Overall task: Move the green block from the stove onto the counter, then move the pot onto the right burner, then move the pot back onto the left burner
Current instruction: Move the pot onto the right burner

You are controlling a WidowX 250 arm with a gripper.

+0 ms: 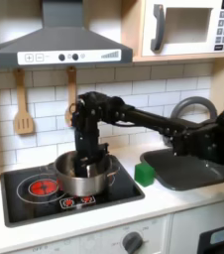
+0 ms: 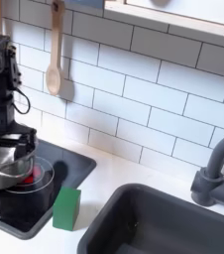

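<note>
The shiny pot (image 1: 82,181) (image 2: 0,169) stands on the black stove (image 1: 15,208) (image 2: 25,210), over the right burner (image 2: 32,177), of which a red edge peeks out beside its base. My gripper (image 1: 84,161) (image 2: 15,144) reaches down from above and is wide open inside the pot. In the first exterior view the left burner (image 1: 40,186) lies bare to the left of the pot. The green block (image 1: 144,174) (image 2: 66,208) rests on the off-white counter (image 1: 164,203) (image 2: 104,174), between the stove's edge and the sink.
The dark grey sink (image 1: 188,169) (image 2: 164,223) with a grey faucet (image 1: 198,104) (image 2: 218,169) lies beyond the block. Wooden spoons (image 1: 23,109) (image 2: 53,64) hang on the tiled wall behind the stove. A range hood (image 1: 59,45) and a microwave (image 1: 193,25) sit overhead.
</note>
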